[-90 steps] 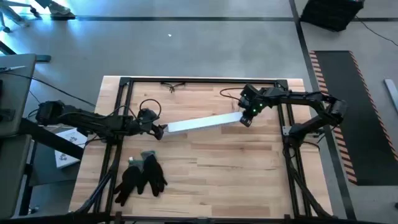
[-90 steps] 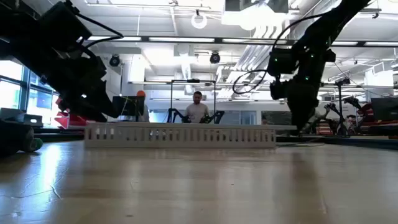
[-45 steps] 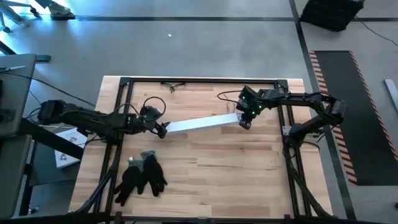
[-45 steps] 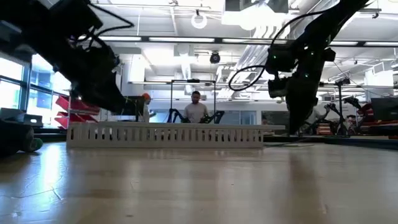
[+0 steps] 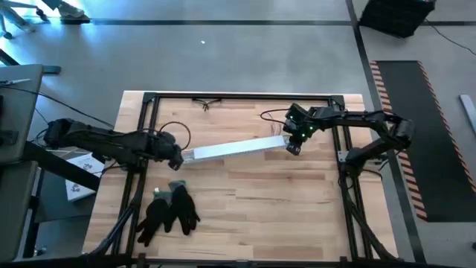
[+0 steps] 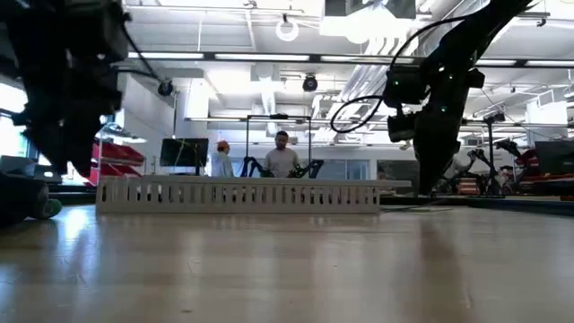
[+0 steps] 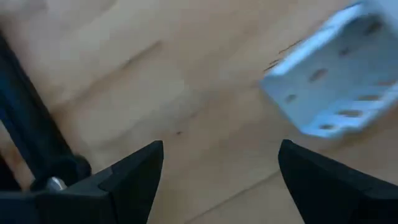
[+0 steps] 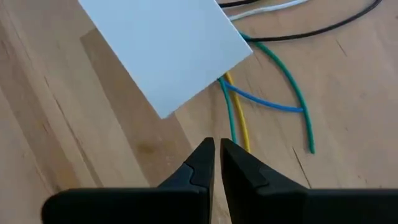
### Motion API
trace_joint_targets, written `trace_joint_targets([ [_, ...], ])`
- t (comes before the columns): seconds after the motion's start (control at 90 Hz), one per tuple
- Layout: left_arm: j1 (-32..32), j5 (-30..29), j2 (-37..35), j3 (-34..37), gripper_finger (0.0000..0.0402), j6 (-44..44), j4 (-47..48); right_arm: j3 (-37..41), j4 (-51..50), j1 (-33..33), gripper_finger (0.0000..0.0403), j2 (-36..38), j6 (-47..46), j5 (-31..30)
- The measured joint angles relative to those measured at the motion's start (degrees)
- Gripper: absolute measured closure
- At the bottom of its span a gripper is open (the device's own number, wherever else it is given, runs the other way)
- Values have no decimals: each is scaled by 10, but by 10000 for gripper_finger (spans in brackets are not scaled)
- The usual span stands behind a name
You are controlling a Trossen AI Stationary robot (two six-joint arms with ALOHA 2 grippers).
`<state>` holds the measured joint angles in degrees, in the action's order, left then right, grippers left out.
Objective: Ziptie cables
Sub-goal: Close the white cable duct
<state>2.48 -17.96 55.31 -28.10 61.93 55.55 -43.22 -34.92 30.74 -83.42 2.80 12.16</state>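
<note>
Cables [image 8: 267, 93] trail from channel [image 8: 163, 46] end

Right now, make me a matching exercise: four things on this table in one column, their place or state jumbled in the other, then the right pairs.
Things
1. left gripper
2. right gripper
3. gloves
4. channel

States
A. black, lying near the front left of the table
B. white, lying slantwise between the two arms
C. open, off one end of the channel
D. shut, by the cables

Pairs: 1-C, 2-D, 3-A, 4-B
</note>
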Motion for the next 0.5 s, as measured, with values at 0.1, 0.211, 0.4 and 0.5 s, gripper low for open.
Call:
trace_joint_targets([
  [0.1, 0, 7, 3, 35, 106, 20, -52, 0, 0, 0, 391, 0, 0, 0],
  [0.211, 0, 2, 13, 61, 106, 24, -105, 0, 0, 0, 391, 0, 0, 0],
  [0.4, -1, -42, 46, 82, 106, 18, -186, 0, 2, 0, 391, 0, -1, 0],
  [0.5, -4, -52, 67, 90, 106, 4, -232, 0, 5, 0, 391, 0, -2, 0],
])
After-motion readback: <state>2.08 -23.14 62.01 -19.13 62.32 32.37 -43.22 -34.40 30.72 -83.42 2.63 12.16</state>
